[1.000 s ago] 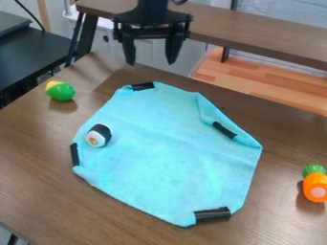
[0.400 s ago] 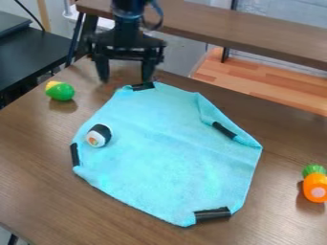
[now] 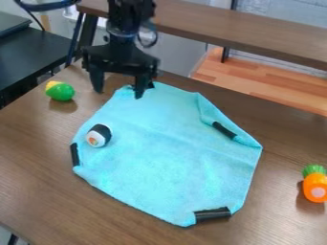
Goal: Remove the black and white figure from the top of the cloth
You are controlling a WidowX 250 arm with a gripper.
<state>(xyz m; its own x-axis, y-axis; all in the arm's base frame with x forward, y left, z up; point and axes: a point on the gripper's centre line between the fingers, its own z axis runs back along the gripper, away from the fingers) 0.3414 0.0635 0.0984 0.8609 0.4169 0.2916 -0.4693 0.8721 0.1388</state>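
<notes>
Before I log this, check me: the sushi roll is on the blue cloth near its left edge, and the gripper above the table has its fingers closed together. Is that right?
Not quite: the camera view shows the gripper with its fingers apart. The sushi roll is on the blue cloth near its left edge.

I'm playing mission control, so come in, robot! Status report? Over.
Gripper open, empty, by the cloth's far edge. Black and white figure on the cloth. Nothing seen between them.
</notes>
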